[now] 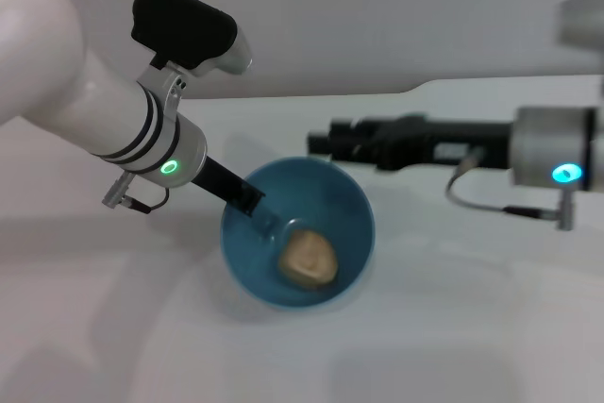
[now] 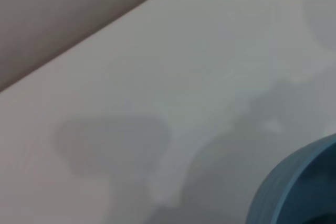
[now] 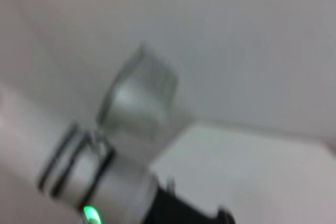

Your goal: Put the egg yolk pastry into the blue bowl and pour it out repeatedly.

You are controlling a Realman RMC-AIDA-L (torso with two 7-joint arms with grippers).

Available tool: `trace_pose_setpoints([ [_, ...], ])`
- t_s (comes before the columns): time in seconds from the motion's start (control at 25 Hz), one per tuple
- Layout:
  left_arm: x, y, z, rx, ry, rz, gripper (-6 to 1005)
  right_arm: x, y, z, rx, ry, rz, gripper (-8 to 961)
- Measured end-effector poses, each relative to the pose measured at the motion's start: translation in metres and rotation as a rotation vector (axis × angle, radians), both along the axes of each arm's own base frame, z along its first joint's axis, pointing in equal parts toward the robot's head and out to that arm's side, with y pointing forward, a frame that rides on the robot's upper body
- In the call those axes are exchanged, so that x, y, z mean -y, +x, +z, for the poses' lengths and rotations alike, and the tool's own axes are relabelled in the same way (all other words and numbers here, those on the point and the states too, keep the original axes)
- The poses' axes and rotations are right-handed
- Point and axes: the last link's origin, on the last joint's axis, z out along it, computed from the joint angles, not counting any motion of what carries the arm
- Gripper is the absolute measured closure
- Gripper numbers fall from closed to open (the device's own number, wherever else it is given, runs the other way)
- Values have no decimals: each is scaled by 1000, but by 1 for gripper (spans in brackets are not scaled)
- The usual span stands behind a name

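Observation:
The blue bowl [image 1: 300, 233] is held off the white table and tilted, with its opening facing the head camera. The egg yolk pastry [image 1: 308, 257] lies inside it against the lower wall. My left gripper [image 1: 255, 203] is shut on the bowl's left rim. A part of the bowl's outside also shows in the left wrist view [image 2: 294, 192]. My right gripper [image 1: 323, 143] reaches in level from the right and hovers just behind the bowl's far rim, holding nothing that I can see.
The white table [image 1: 453, 327] runs all around the bowl, with its far edge against a grey wall. The right wrist view shows my left arm's forearm [image 3: 100, 182] with its green light.

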Motion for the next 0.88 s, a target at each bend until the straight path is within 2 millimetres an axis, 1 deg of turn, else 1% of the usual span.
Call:
trace_pose_setpoints([
  [0.08, -2, -1, 1, 13, 26, -7, 998, 2, 5, 16, -45, 51, -19, 444],
  [0.16, -4, -2, 2, 25, 49, -16, 998, 6, 14, 29, -61, 82, -44, 444],
  [0.36, -9, -3, 8, 78, 143, -53, 998, 21, 48, 53, -137, 135, -143, 444],
  [0.52, -9, -4, 12, 115, 209, -83, 998, 35, 77, 64, -178, 176, -235, 444],
  [0.56, -10, -3, 14, 134, 246, -108, 998, 42, 89, 69, -189, 196, -274, 444],
  [0.6, -10, -3, 14, 134, 246, -108, 998, 42, 89, 69, -189, 196, -274, 445],
  [0.68, -9, -2, 15, 150, 278, -131, 999, 52, 105, 73, -213, 204, -338, 445],
  [0.72, -9, -1, 16, 161, 300, -149, 999, 52, 105, 73, -213, 204, -338, 445],
  [0.88, -5, 5, 19, 206, 377, -218, 999, 59, 126, 72, -253, 155, -477, 445],
])
